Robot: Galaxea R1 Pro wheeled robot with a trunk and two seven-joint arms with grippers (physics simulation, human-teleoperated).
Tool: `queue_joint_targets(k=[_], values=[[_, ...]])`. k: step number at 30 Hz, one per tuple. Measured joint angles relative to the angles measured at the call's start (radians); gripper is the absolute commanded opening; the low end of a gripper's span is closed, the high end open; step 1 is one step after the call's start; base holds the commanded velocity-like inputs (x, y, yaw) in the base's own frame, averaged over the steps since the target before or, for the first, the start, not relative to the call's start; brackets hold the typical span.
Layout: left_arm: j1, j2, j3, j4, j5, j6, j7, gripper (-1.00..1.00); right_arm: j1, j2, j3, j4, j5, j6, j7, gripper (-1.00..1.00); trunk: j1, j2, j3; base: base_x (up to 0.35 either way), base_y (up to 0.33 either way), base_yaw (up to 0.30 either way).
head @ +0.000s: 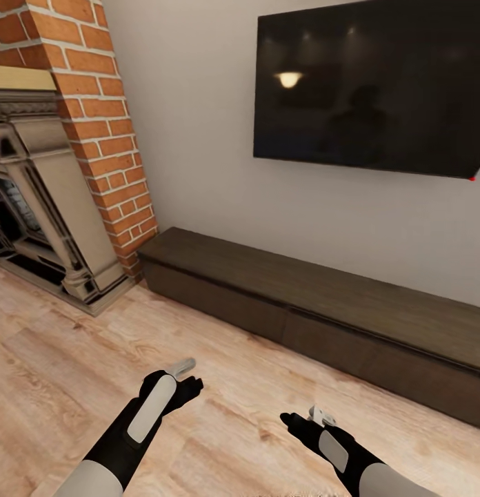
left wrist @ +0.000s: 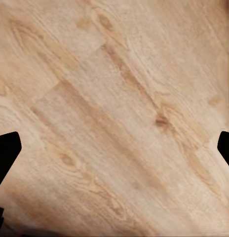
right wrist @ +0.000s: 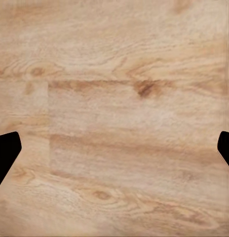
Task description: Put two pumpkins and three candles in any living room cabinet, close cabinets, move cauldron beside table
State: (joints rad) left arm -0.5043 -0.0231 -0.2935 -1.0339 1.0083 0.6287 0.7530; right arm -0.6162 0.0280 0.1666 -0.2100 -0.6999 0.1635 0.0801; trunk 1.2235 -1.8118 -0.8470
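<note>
The long, low dark brown cabinet [head: 316, 293] runs along the white wall, and its flat drawer fronts sit flush and shut. My left gripper [head: 183, 376] hangs low over the wooden floor in front of it. In the left wrist view its dark fingertips [left wrist: 7, 150] stand wide apart, open and empty. My right gripper [head: 305, 417] hovers over the floor further right, and its fingertips [right wrist: 7, 150] are likewise spread with nothing between them. The pumpkins, candles, cauldron and table are out of view.
A brick fireplace [head: 54, 200] with a stone surround stands at the left, touching the cabinet's end. A large black TV [head: 367, 90] hangs on the wall above the cabinet. Light wooden floor [head: 74, 373] stretches between me and the cabinet.
</note>
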Motion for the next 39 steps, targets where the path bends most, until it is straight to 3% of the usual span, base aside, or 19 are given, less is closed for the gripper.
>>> queue_joint_targets(k=[17,28,39], values=[[0.000,0.000,0.001,0.000,0.002,0.000,0.000,1.00,0.000,0.000,0.001,0.000,-0.001,0.000,0.001,1.00,0.000,0.000,-0.013,0.000,0.025,-0.247],[0.000,0.000,0.000,0.000,0.000,0.000,0.001,1.00,0.000,0.000,0.001,0.015,0.017,-0.041,0.002,1.00,0.000,0.000,-0.015,0.000,0.094,-0.025],[0.000,0.001,0.003,0.000,0.001,0.000,0.000,1.00,0.000,0.000,0.000,0.019,0.007,-0.035,0.001,1.00,0.000,0.000,-0.013,0.054,0.142,-0.032]])
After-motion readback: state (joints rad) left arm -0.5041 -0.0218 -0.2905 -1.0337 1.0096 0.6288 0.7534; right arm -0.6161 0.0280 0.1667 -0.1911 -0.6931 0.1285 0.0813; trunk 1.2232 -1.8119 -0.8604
